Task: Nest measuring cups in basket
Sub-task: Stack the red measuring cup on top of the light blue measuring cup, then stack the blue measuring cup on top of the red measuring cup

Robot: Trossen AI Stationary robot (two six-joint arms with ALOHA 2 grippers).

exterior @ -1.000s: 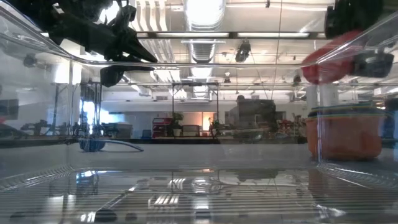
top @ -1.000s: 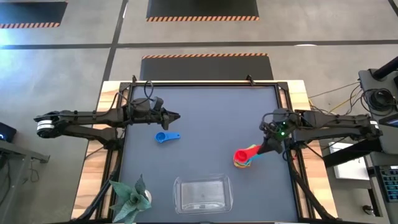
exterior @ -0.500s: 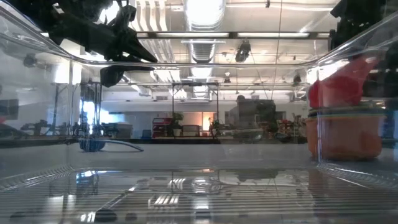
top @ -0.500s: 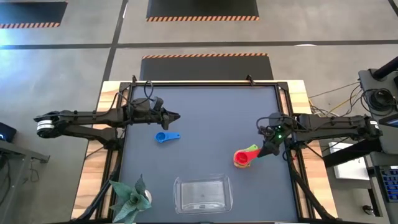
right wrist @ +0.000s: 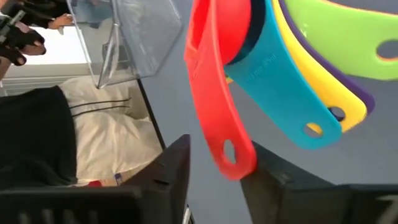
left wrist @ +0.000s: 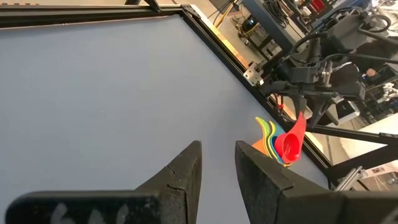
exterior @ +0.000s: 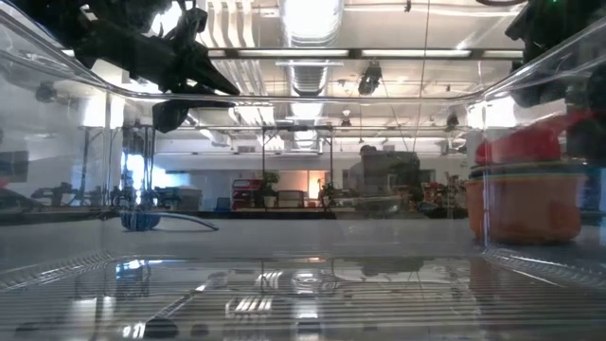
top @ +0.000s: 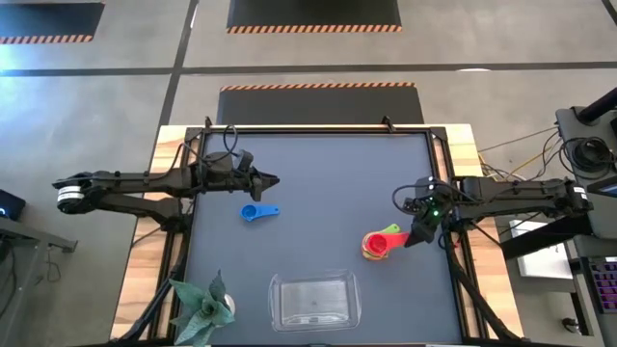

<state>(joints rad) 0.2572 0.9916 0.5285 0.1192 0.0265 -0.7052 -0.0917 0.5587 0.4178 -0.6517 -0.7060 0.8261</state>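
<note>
A nested stack of measuring cups (top: 376, 247) stands on the dark table at the right, outside the clear basket (top: 276, 289). The red cup (right wrist: 217, 37) is on top, and teal (right wrist: 292, 106), yellow, green and purple handles fan out beneath it. The orange cup (exterior: 521, 208) is the stack's outer wall. My right gripper (top: 416, 234) is open, with a finger on either side of the red handle. A blue cup (top: 253, 213) lies alone at the left. My left gripper (top: 277, 179) hovers beyond it, narrowly open and empty. My right gripper has its fingers (right wrist: 168, 177) on either side of the red cup's handle, near its free end (right wrist: 229, 152). They come slanting down from the table's right. The cup sits in the stack. I cannot tell whether a finger touches the handle.
The basket sits at the near edge in the middle, and the low view looks through its walls. A green-leaved toy plant (top: 201, 310) stands at the near left corner. A raised black frame (top: 318, 128) borders the table.
My right gripper has gone down and slightly toward the near edge with the red cup. The cup was tilted above the stack and now sits level in its top.
</note>
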